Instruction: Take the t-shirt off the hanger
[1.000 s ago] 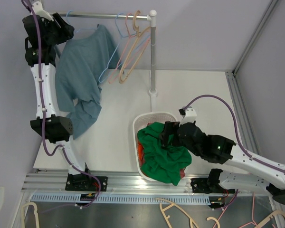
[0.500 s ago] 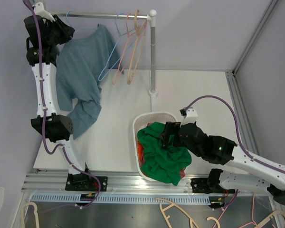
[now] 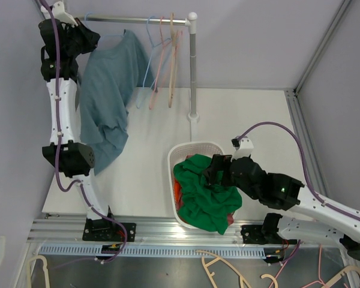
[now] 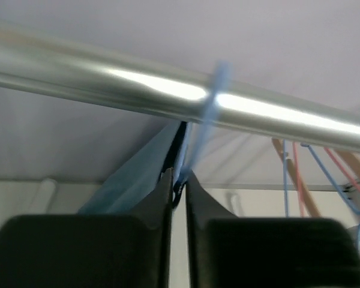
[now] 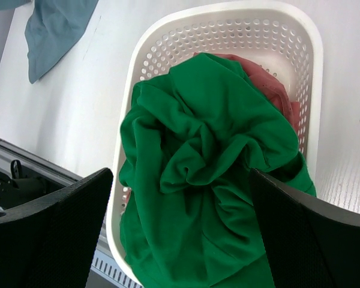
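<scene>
Cloth notes. The t-shirt [image 3: 105, 96] hung on the blue hanger [image 4: 201, 129] at the left end of the rail [image 3: 138, 20]. Its body draped down alongside the left arm, and its lower part appeared to lie on the table [image 3: 246, 114].

The left gripper [image 4: 179, 180] sat just under the rail. Its jaws were drawn almost together, pinching the hanger's thin neck, with a fold of the collar lying against the left finger. Whether any cloth was caught in that pinch I could not tell.

The right gripper [image 5: 180, 174] hovered over the white basket [image 5: 228, 18] with its jaws spread wide and nothing in them. The green garment [image 5: 198, 132] was heaped below it.

Several empty hangers [image 3: 162, 60] hung further right on the rail, apart from the shirt.

Handling, as I judged it:
- The shirt was light, limp knit fabric: stretchy, not fragile, and with no stiffness to push against.
- It should slide readily along the smooth hanger arm, though the collar looked likely to snag at the shoulder tip.
- The best hold seemed to be a bunched fold at the shoulder seam or collar edge, close to the hanger arm.
- A pull on the hem would only stretch the cloth and swing the hanger.
- The hanger neck was thin and slick, so it could pivot in the pinch under a sideways load.
</scene>
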{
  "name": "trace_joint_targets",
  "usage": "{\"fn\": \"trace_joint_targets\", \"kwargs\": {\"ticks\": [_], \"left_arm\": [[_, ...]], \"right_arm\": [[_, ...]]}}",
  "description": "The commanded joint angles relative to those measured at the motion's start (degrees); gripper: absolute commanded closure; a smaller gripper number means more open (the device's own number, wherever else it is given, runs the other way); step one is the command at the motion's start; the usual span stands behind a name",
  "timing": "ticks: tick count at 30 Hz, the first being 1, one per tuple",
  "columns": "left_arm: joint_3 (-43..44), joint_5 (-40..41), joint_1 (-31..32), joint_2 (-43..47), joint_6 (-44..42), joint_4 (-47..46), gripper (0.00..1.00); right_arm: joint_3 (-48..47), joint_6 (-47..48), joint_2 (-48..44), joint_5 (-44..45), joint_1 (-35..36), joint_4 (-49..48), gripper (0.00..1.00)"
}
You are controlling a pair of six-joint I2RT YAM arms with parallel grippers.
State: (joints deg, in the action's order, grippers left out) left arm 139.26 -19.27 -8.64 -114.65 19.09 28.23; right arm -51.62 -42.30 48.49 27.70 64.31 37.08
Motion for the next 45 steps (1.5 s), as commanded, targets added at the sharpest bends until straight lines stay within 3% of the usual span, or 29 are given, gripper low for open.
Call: {"fn": "trace_joint_targets", "kwargs": {"ticks": [1, 13, 20, 25, 29, 34, 39, 45], "left_arm": [[0.93, 2.74, 0.56, -0.93, -1.51, -0.46, 0.97], [0.75, -0.6, 1.96, 5.03, -1.51, -4.58, 0.99], [-2.14, 4.83, 3.72, 14.44, -4.5, -7.14, 0.99], [-9.33, 8.36, 3.81, 20.95, -3.89, -7.83, 0.99], [-15.68, 15.65, 4.6, 26.05, -3.01, -7.32, 0.99], [-18.84, 25.22, 7.94, 29.21, -0.82, 2.78, 1.0], [-29.56, 35.78, 17.49, 36.33, -0.9, 4.56, 0.99], [-37.39, 40.27, 22.87, 44.68, 5.24, 11.31, 0.99]], "right_arm": [[0.02, -1.29, -1.38, 0.95, -0.07, -0.08, 0.01], [-0.06, -1.03, -1.38, 0.16, -0.15, -0.78, 0.0], [0.99, -1.11, -2.7, -0.46, -0.07, -1.3, 0.01], [0.91, 8.62, -1.56, -5.37, 1.51, -8.59, 0.01], [-3.48, 21.45, 4.32, -10.8, 3.36, -17.72, 0.01], [-13.67, 35.07, 17.59, -19.17, 7.39, -27.03, 0.01], [-20.01, 40.54, 27.0, -26.28, 10.74, -35.83, 0.0], [-23.7, 40.9, 35.44, -28.67, 11.53, -50.16, 0.01]]}}
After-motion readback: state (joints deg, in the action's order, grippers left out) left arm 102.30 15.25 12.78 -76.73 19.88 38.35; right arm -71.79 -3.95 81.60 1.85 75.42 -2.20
